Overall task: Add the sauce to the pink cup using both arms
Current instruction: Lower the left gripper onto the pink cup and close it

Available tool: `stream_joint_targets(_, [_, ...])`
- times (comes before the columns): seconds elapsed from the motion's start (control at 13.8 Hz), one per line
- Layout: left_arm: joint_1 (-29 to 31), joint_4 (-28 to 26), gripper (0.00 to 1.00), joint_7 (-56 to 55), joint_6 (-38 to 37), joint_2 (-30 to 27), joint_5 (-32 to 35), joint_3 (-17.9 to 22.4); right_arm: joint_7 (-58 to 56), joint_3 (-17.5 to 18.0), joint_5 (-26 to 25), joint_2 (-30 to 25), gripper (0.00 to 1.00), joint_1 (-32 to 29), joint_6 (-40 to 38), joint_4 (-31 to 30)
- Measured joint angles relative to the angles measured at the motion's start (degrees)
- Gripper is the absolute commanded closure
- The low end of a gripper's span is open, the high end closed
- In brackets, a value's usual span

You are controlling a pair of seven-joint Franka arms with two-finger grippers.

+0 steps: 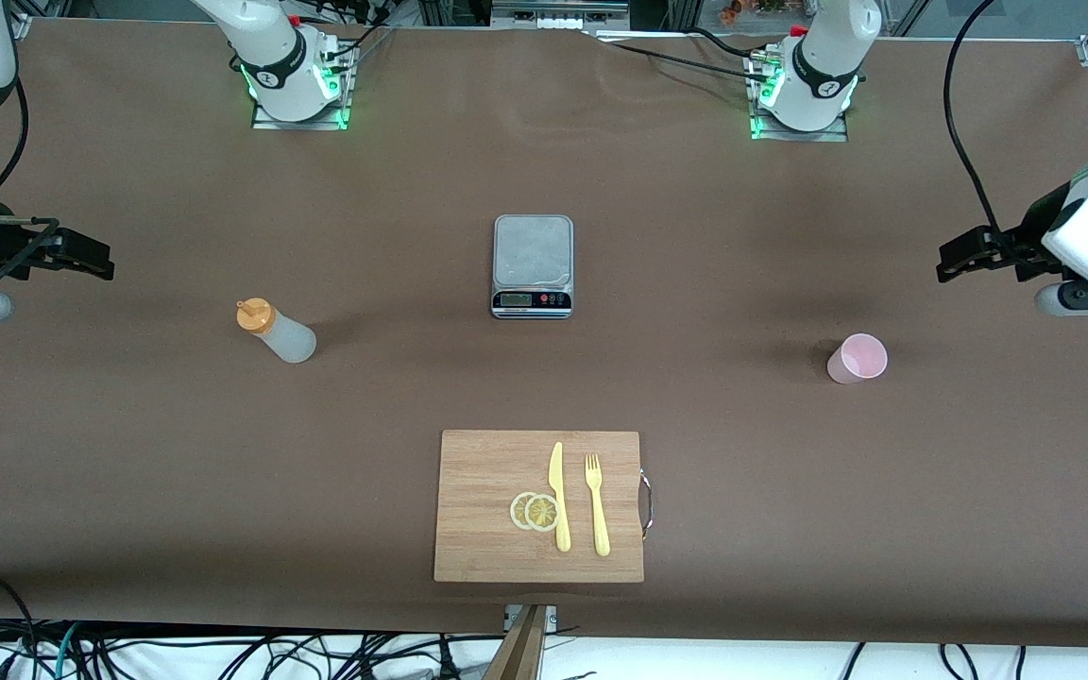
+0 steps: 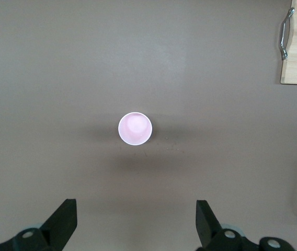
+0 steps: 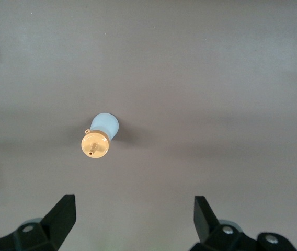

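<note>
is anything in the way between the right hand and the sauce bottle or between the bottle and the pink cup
Nothing visible blocks either. The right hand hangs open above the sauce bottle. Between bottle and pink cup is bare table, scale and cutting board flanking.

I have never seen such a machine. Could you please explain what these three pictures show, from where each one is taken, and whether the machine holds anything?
Two robot arms work at one brown table. The big picture looks down from a high camera facing them. The two small pictures come from cameras on the arms' wrists.

On the table stand a sauce bottle, a pink cup, a kitchen scale, and a cutting board with lemon slices, a knife and a fork.

The left gripper hangs open above the cup; the right gripper, open too, above the bottle. Nothing is held.
</note>
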Motion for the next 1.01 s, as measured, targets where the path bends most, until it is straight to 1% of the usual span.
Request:
stream_joint_targets(0.8, [0.1, -0.1, 0.0, 0.0, 0.9, 6.7, 0.9, 0.2, 0.0, 0.0, 0.0, 0.0, 0.0, 0.0, 0.0, 0.0])
stream_joint_targets(0.87, [0.1, -0.2, 0.0, 0.0, 1.3, 7.5, 1.1, 0.3, 0.0, 0.0, 0.0, 0.0, 0.0, 0.0, 0.0, 0.0])
stream_joint_targets(1.01, [0.6, -1.0, 0.0, 0.3, 4.8, 9.5, 1.9, 0.3, 0.0, 0.0, 0.0, 0.0, 0.0, 0.0, 0.0, 0.0])
